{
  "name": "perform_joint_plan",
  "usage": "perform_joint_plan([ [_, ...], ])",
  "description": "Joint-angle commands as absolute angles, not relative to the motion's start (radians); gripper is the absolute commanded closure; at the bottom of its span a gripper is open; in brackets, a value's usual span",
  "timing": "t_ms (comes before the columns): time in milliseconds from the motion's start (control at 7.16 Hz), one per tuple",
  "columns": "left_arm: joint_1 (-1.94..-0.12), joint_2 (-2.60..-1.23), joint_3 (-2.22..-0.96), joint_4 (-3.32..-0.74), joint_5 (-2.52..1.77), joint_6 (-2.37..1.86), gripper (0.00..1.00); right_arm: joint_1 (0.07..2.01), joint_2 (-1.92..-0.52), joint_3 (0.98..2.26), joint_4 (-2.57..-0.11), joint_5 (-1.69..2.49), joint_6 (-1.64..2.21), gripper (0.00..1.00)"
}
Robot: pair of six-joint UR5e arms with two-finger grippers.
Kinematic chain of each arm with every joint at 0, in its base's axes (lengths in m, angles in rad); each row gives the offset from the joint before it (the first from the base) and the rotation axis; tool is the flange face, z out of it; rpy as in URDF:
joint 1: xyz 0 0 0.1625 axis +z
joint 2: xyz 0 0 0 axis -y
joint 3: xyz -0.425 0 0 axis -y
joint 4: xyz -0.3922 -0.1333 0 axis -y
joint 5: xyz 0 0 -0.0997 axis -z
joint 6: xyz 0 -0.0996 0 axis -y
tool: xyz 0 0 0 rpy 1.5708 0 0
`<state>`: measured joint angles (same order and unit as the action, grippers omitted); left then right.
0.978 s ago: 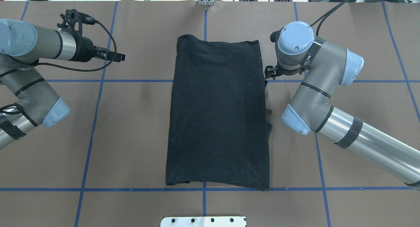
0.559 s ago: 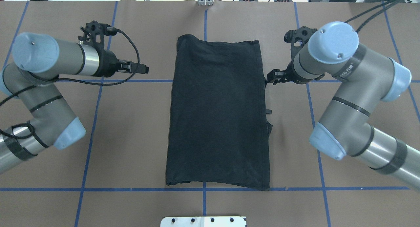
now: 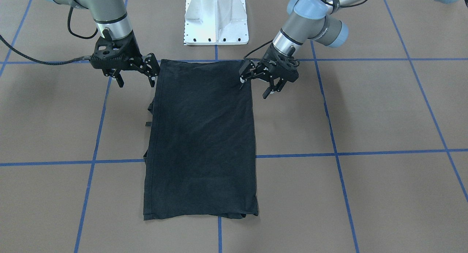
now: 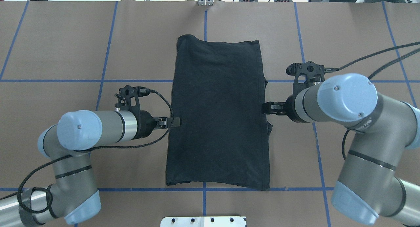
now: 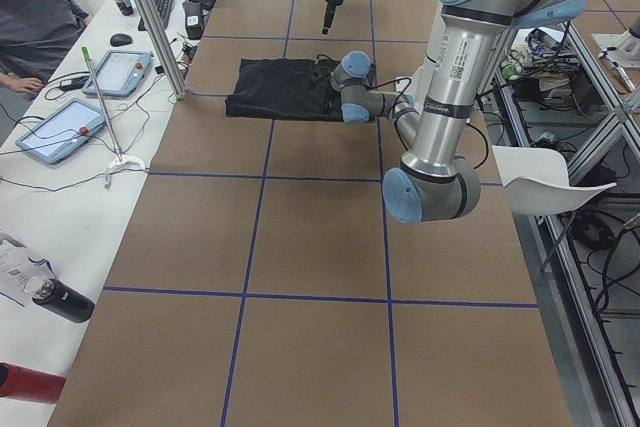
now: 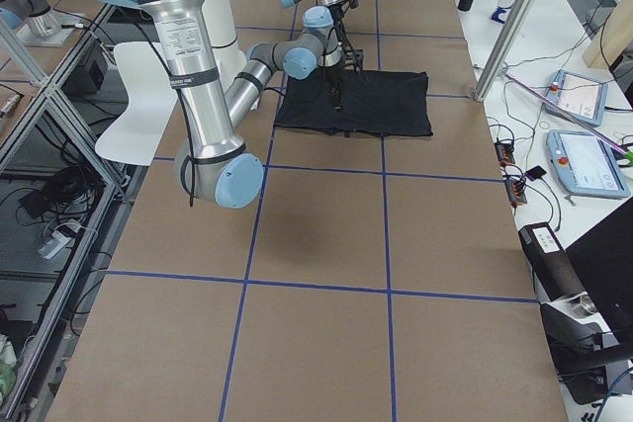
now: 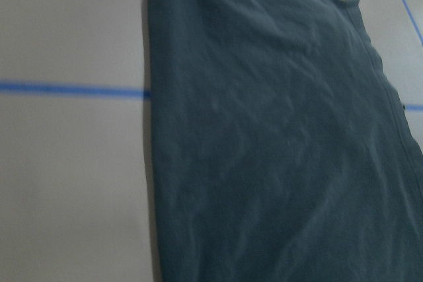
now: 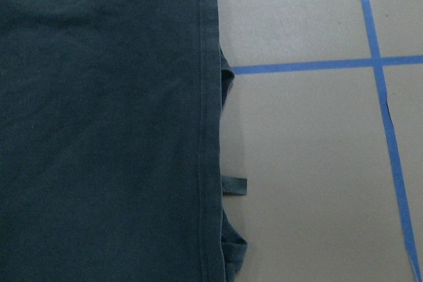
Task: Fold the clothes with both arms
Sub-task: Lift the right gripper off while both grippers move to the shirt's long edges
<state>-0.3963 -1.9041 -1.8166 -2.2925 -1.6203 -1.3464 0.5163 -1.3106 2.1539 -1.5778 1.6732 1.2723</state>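
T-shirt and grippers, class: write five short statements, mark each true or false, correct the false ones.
1. The T-shirt lies folded into a long rectangle. True.
2. The left gripper and right gripper are both open. True.
3. The T-shirt hangs off the table. False: it lies wholly on the table.
4. The left gripper holds a T-shirt corner aloft. False: the T-shirt lies flat.
5. Both grippers are at one long side. False: one at each side.

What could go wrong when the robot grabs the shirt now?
The T-shirt looks folded in layers, so the left gripper and right gripper, both open, might pinch only the top one. The cloth bits poking out along its edge near the right gripper could slip loose and spoil the fold.
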Motion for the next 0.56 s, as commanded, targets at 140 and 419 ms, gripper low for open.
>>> perform_joint_plan([
  [140, -0.257, -1.847, -1.905, -2.155, -1.588, -1.477, 0.0, 0.413, -1.381, 2.227, -1.572, 1.569, 1.322, 0.0],
  [419, -0.206, -1.848, -1.896, -2.155, -1.588, -1.532, 0.03, 0.411, -1.381, 2.227, -1.574, 1.552, 1.322, 0.0],
])
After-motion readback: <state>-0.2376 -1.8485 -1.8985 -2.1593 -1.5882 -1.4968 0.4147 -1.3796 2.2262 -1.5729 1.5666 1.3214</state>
